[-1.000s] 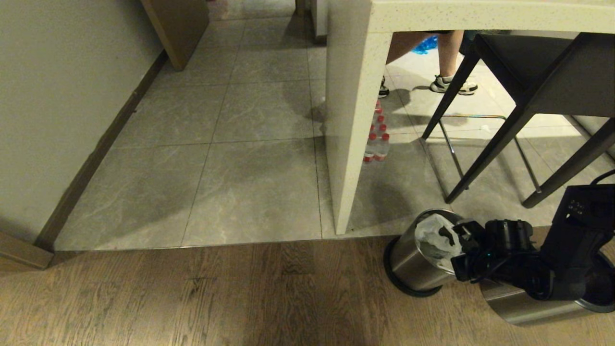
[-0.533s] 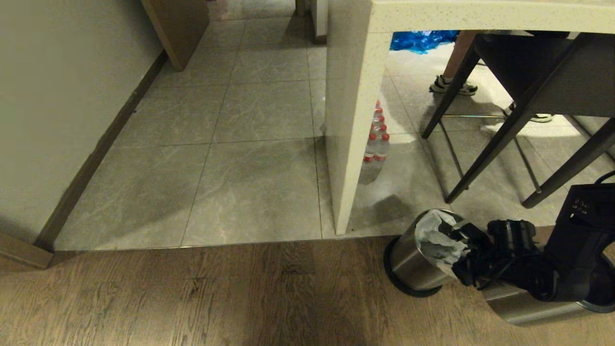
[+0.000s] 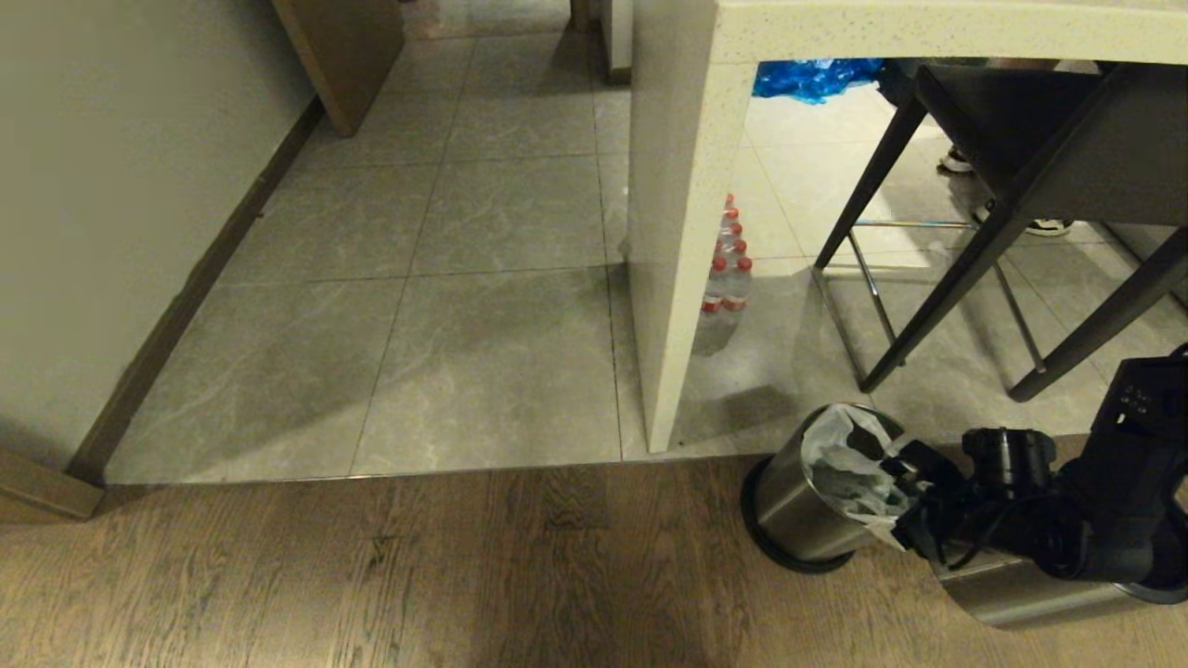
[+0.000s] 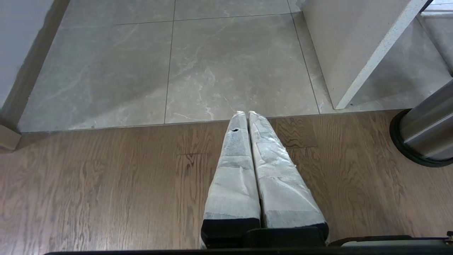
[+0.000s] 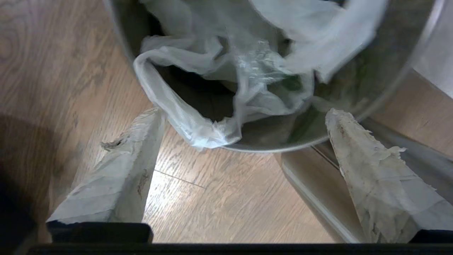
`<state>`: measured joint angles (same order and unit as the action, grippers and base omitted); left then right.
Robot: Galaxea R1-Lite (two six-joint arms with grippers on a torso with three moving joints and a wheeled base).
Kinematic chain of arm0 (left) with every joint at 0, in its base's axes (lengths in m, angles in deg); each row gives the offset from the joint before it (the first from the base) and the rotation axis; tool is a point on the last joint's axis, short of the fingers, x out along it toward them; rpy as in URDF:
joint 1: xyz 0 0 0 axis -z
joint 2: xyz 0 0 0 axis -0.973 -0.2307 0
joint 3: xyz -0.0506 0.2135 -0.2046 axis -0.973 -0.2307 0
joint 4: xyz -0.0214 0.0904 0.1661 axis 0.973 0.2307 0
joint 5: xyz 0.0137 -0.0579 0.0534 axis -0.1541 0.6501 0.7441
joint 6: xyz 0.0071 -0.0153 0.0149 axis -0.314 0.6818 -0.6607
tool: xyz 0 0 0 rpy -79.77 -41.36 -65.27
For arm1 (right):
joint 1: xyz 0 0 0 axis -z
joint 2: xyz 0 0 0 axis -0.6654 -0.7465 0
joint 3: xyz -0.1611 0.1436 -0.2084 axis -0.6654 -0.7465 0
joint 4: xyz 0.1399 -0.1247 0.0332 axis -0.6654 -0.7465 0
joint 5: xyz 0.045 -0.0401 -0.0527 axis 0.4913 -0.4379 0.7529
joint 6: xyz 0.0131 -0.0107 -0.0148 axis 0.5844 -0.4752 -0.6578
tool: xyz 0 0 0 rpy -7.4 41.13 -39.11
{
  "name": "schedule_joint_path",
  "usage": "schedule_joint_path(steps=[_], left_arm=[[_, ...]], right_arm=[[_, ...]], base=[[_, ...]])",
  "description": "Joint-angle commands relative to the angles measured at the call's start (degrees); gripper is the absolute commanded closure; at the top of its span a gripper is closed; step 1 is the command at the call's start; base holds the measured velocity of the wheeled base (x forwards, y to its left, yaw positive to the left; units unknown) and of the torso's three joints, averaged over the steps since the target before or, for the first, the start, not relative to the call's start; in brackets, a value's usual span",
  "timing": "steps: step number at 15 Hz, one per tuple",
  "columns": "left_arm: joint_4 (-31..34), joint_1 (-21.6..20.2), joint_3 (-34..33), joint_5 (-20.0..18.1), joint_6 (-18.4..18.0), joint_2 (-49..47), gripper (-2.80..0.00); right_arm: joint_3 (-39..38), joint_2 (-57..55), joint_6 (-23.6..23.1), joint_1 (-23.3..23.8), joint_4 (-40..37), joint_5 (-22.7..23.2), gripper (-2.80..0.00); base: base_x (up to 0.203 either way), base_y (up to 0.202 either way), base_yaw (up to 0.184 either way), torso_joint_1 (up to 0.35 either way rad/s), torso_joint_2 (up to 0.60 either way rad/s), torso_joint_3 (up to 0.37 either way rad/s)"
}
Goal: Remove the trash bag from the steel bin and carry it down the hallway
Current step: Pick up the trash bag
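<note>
Trash bag (image 5: 226, 74) sits crumpled in the steel bin (image 3: 798, 506), on the wood floor by the desk leg. My right pincer (image 5: 244, 148) gapes wide at the rim, nothing held. Best move imo: get one fingertip inside the loose hem, then pinch. Wrist cam shows that hem; head cam does too. Left pincer (image 4: 247, 115) closed, parked.

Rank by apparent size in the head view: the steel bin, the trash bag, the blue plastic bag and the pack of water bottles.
1. steel bin
2. trash bag
3. blue plastic bag and pack of water bottles: similar, both partly hidden and farther away, so unranked.
</note>
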<state>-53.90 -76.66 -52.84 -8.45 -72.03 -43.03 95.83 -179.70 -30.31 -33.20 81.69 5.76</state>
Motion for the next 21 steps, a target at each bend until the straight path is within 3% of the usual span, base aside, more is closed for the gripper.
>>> schedule_joint_path(steps=[1, 7, 13, 21], left_arm=[[0.0, 0.0, 0.0, 0.0, 0.0, 0.0, 0.0], [0.0, 0.0, 0.0, 0.0, 0.0, 0.0, 0.0], [0.0, 0.0, 0.0, 0.0, 0.0, 0.0, 0.0], [0.0, 0.0, 0.0, 0.0, 0.0, 0.0, 0.0]], right_arm=[[0.1, -1.0, -0.3, 0.1, 0.3, 0.1, -2.8], [3.0, -1.6, -0.1, 0.0, 0.5, 0.1, -2.8], [5.4, -3.5, 3.1, -0.2, 0.6, 0.6, -2.8], [11.1, -6.9, 6.7, -0.4, 1.1, 5.2, -2.8]], base=[[0.0, 0.0, 0.0, 0.0, 0.0, 0.0], [0.0, 0.0, 0.0, 0.0, 0.0, 0.0], [0.0, 0.0, 0.0, 0.0, 0.0, 0.0], [0.0, 0.0, 0.0, 0.0, 0.0, 0.0]])
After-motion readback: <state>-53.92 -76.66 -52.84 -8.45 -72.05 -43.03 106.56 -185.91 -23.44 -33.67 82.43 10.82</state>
